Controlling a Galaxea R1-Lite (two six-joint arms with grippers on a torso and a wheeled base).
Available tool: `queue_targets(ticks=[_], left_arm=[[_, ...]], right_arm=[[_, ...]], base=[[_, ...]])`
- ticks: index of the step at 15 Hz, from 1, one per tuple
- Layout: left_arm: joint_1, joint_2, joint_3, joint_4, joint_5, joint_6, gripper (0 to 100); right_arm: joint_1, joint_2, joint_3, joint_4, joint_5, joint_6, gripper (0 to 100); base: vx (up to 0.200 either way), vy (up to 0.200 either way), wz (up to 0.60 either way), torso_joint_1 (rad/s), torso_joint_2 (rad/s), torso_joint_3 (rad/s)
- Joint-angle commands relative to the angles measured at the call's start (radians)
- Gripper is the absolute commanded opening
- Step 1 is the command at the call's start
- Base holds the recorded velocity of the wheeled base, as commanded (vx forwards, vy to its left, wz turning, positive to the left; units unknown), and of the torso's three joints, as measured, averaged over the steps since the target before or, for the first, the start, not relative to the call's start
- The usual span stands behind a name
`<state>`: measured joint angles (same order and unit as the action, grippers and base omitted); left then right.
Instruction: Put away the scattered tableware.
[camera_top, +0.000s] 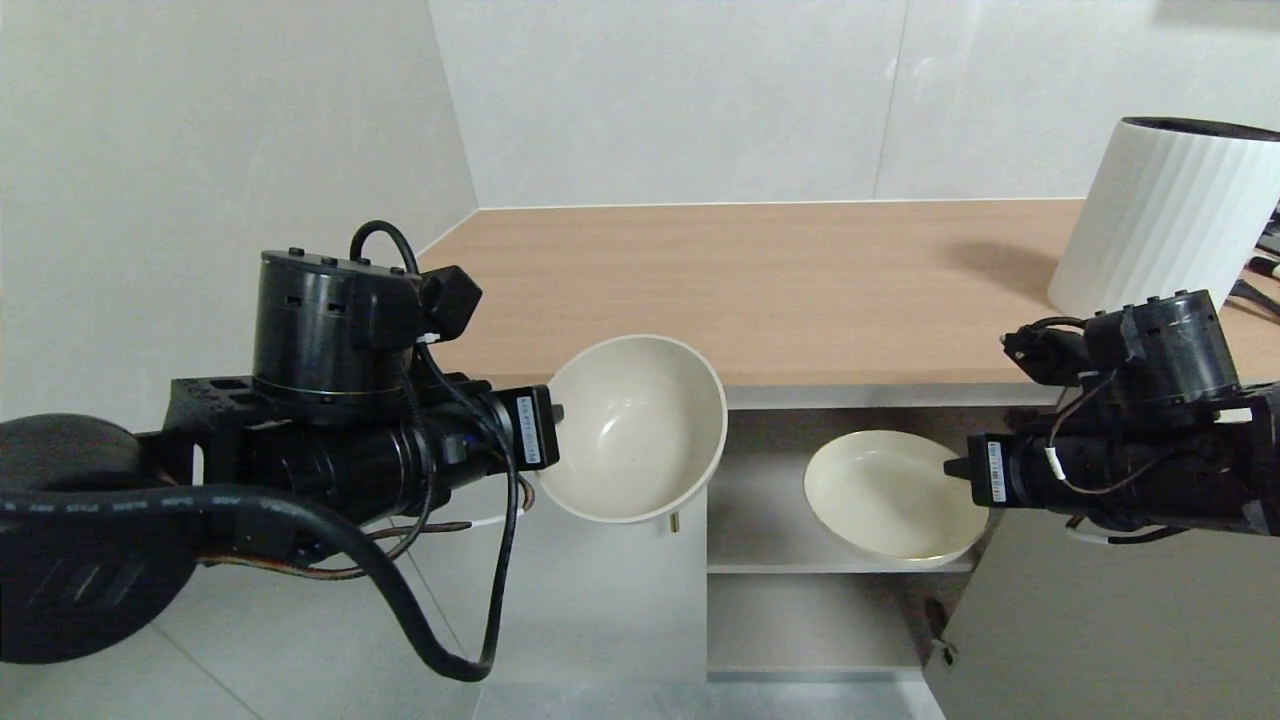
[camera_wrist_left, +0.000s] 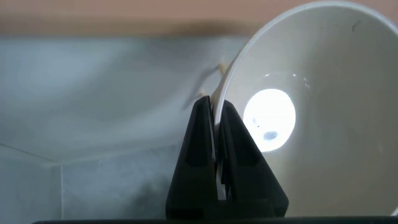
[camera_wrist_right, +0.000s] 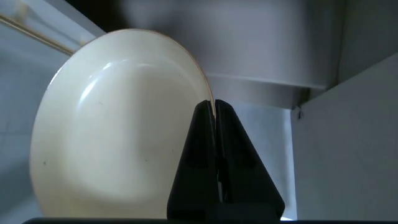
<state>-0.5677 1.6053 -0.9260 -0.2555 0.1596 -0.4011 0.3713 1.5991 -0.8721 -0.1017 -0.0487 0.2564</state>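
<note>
Head view: left hand (camera_top: 556, 428) clamps the bowl (camera_top: 640, 425), right hand (camera_top: 952, 466) the plate (camera_top: 880, 495).

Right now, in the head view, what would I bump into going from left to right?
First the left claw, then the bowl it grips, the plate, the right claw gripping that plate, and the white ribbed bin.

The bowl (camera_wrist_left: 323, 93) and plate (camera_wrist_right: 112, 137) run past their wrist views' edges.
</note>
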Motion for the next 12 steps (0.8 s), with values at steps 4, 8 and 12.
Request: queue_targets(ticks=[4, 8, 12], left_arm=[[0.000, 0.010, -0.002, -0.001, 0.001, -0.001, 0], [0.000, 0.013, -0.004, -0.001, 0.001, -0.001, 0], [0.000, 0.013, -0.004, -0.001, 0.001, -0.001, 0]], right_arm=[[0.000, 0.024, 0.004, -0.001, 0.000, 0.000, 0], [0.000, 0.042, 0.004, -0.001, 0.000, 0.000, 0], [0.000, 0.054, 0.004, -0.001, 0.000, 0.000, 0]], base=[[0.000, 0.000, 0.00, -0.149, 0.46, 0.309], [0.000, 0.000, 0.00, -0.116, 0.45, 0.331], [0.000, 0.000, 0.00, -0.033, 0.20, 0.143]])
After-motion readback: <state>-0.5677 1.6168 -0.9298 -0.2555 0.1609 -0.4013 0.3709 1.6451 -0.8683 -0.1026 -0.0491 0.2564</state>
